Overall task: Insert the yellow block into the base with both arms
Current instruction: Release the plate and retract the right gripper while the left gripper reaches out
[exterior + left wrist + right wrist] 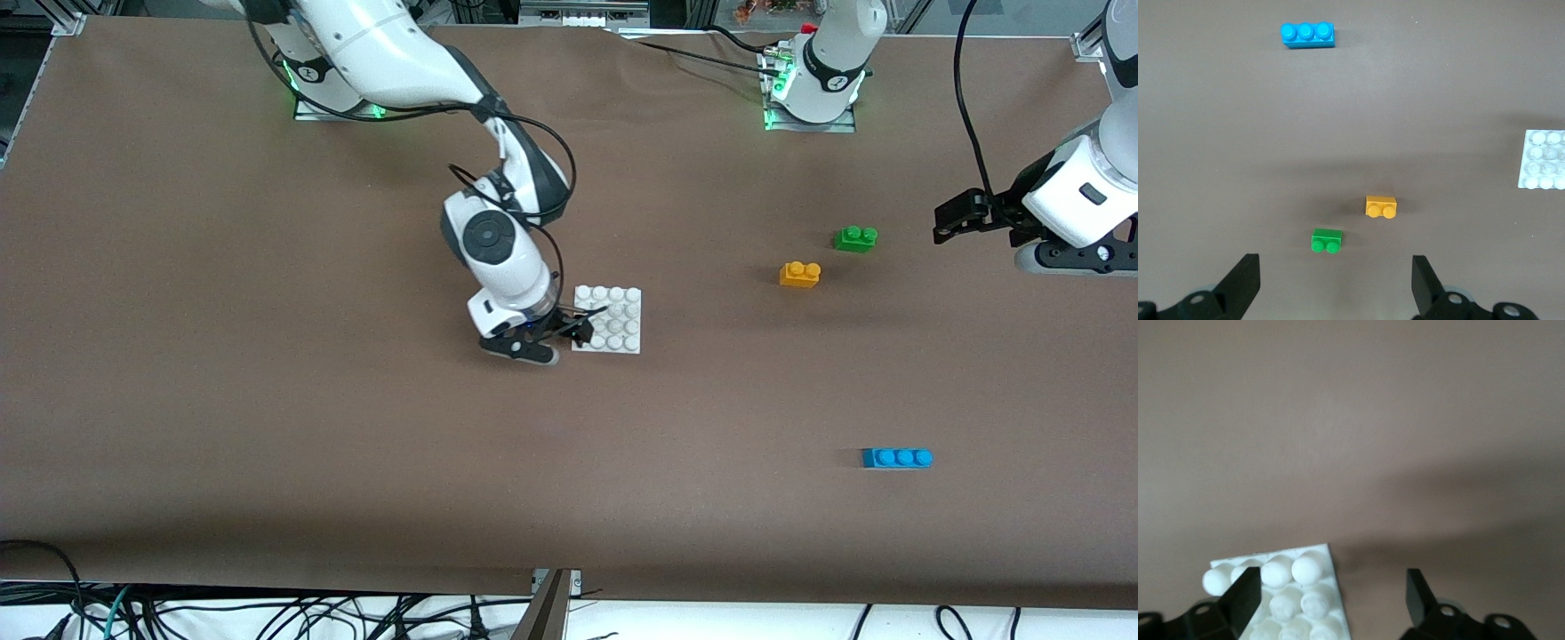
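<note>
The yellow block (799, 274) lies on the table, studs up, next to a green brick (855, 238). The white base (622, 316) lies flat near the table's middle. My right gripper (578, 331) is low at the base's edge, open and empty. In the right wrist view the base (1301, 603) lies under one finger (1245, 593), and the other finger is over bare table. My left gripper (946, 222) is open and empty, up over the left arm's end of the table. The left wrist view shows that gripper (1336, 283), the yellow block (1381, 207) and the base (1542, 160).
The green brick (1327, 241) lies closest to the left gripper. A longer blue brick (897, 458) lies nearer to the front camera than the yellow block; it also shows in the left wrist view (1308, 34). Brown table cover throughout; cables run along the front edge.
</note>
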